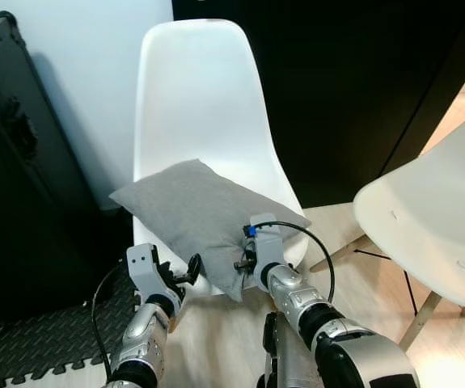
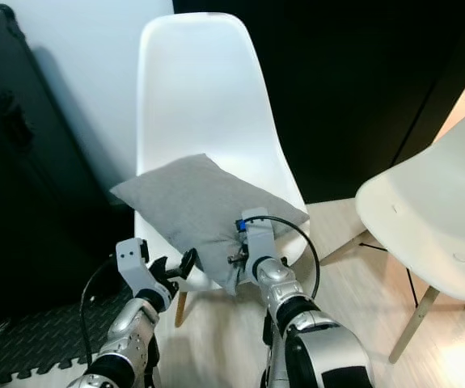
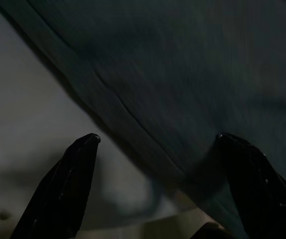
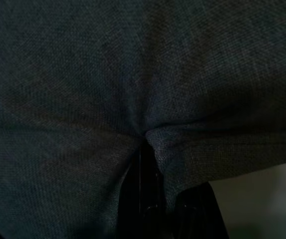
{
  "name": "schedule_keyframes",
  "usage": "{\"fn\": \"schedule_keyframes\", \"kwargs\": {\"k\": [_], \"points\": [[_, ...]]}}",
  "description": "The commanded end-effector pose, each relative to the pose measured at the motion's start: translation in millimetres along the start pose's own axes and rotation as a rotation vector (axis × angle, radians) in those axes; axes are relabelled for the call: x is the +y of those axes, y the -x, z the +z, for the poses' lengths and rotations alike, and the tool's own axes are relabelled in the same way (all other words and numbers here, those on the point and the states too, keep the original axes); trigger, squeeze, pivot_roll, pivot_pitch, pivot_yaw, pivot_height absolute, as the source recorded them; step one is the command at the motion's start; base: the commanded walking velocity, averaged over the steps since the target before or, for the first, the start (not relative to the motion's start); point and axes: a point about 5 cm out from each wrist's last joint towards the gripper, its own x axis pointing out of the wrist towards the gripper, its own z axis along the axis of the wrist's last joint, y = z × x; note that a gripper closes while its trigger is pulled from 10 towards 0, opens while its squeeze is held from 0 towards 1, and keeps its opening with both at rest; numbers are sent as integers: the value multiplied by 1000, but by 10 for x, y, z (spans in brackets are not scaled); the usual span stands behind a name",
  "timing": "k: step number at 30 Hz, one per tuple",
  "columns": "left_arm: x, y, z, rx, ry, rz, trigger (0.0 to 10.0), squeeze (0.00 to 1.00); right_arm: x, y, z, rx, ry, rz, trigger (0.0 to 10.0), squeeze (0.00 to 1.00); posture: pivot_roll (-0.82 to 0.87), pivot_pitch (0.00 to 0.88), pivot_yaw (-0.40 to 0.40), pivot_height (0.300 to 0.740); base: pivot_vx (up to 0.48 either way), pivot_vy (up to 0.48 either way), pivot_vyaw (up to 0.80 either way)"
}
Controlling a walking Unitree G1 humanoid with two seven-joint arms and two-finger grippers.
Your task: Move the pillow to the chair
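Observation:
A grey pillow (image 1: pixel 196 214) lies on the seat of the white shell chair (image 1: pixel 200 97), its front corner hanging over the seat's front edge. My right gripper (image 1: pixel 244 263) is shut on that front corner; in the right wrist view the fabric bunches where the gripper (image 4: pixel 145 144) pinches it. At the pillow's left front edge, beside the seat rim, my left gripper (image 1: pixel 187 272) is open. In the left wrist view its fingers (image 3: pixel 78 164) stand wide apart, with the pillow's seam (image 3: pixel 147 134) running just beyond them.
A second white chair (image 1: pixel 434 218) stands close on the right. A tall black case (image 1: pixel 14 162) stands at the left, with a black foam mat (image 1: pixel 38 347) on the floor before it. Behind the chair is a dark panel (image 1: pixel 361 81).

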Motion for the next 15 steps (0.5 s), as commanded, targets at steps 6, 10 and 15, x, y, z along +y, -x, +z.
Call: {"fn": "schedule_keyframes", "kwargs": {"k": [6, 10, 15], "points": [[2, 29, -47, 26, -7, -11, 10000, 0, 182, -57, 465, -168, 118, 3, 10000, 0, 15, 153, -56, 491, 0, 0, 0], [-31, 21, -36, 20, -10, -25, 10000, 0, 50, -51, 692, -230, 258, -154, 10000, 0, 16, 151, -54, 481, 0, 0, 0], [-41, 15, -27, 17, -9, -28, 10000, 0, -67, -27, 789, -270, 312, -280, 10000, 0, 14, 151, -49, 481, 0, 0, 0]]}}
